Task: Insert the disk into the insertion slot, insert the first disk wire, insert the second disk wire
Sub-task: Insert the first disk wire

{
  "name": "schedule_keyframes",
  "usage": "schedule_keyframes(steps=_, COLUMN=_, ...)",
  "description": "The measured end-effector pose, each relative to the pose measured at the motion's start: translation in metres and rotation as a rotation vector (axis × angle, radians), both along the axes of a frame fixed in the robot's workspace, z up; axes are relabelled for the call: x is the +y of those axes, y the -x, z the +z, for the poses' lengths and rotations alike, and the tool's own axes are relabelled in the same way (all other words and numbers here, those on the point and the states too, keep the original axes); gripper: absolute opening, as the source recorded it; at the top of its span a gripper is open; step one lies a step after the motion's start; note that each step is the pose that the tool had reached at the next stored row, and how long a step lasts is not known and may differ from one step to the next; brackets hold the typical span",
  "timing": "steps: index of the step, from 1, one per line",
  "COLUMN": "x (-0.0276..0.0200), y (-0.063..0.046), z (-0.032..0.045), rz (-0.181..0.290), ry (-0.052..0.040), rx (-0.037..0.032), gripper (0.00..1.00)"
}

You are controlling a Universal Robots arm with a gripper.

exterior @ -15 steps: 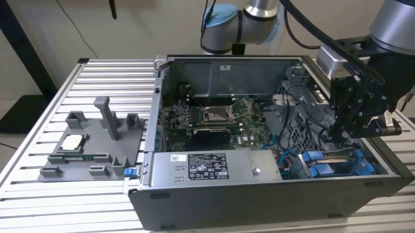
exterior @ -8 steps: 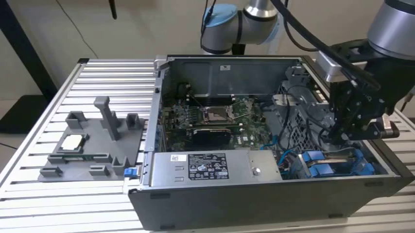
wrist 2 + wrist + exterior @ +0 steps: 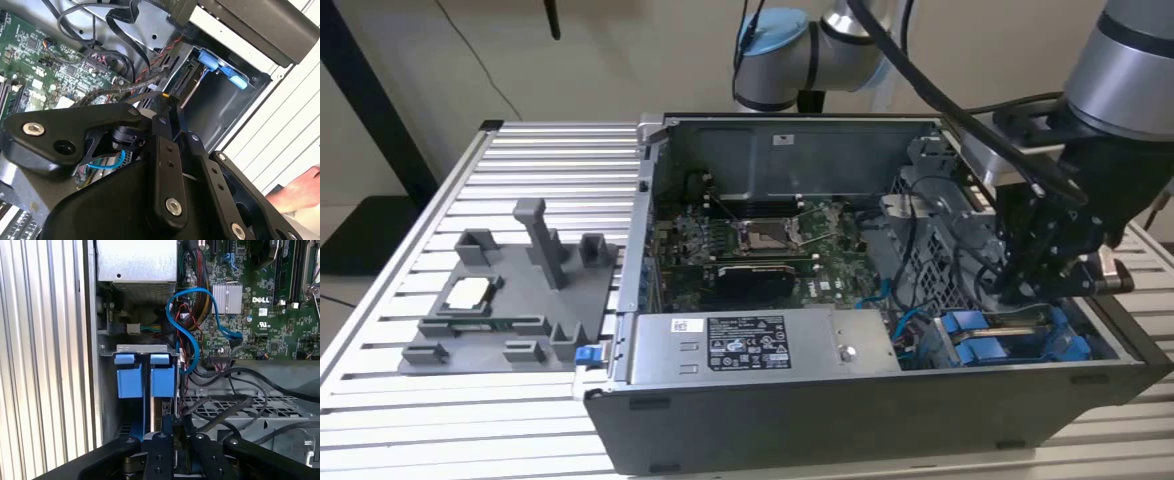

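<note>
- Seated in the insertion slot (image 3: 140,348), the disk (image 3: 162,381) lies just ahead of our gripper (image 3: 168,424).
- We see the fingers (image 3: 160,446) pinched together; wiring, we judge, is not yet done.

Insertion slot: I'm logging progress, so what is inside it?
Two blue carrier frames sit side by side inside the insertion slot. The hand covers the rest of them, so what they carry and any plugged wire cannot be made out.
</note>
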State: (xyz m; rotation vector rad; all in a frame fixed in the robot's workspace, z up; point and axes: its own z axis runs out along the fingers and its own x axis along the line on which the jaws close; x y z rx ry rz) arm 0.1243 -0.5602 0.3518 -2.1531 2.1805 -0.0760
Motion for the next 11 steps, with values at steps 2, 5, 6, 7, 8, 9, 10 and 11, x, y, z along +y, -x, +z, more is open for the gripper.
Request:
schedule_keyframes(steps=2, x=0.0000, y=-0.0005, z=-0.0015, rz=0.000, ry=0.0003, rx=-0.0075, gripper=0.19)
schedule_keyframes(steps=5, x=0.0000, y=-0.0016, z=-0.0039, rz=0.000, ry=0.0006, rx=-0.0169, gripper=0.19)
schedule_keyframes(steps=6, x=0.0000, y=-0.0021, z=-0.0046, rz=0.000, ry=0.0008, rx=-0.0195, gripper=0.19)
schedule_keyframes(steps=7, x=0.0000, y=-0.0032, z=-0.0053, rz=0.000, ry=0.0008, rx=-0.0209, gripper=0.19)
schedule_keyframes(steps=8, x=-0.0001, y=-0.0046, z=-0.0059, rz=0.000, ry=0.0009, rx=-0.0216, gripper=0.19)
schedule_keyframes(steps=9, x=-0.0001, y=-0.0060, z=-0.0064, rz=0.000, ry=0.0011, rx=-0.0222, gripper=0.19)
schedule_keyframes(steps=10, x=0.0000, y=-0.0074, z=-0.0069, rz=0.000, ry=0.0013, rx=-0.0228, gripper=0.19)
schedule_keyframes(steps=11, x=0.0001, y=-0.0082, z=-0.0075, rz=0.000, ry=0.0017, rx=-0.0236, gripper=0.19)
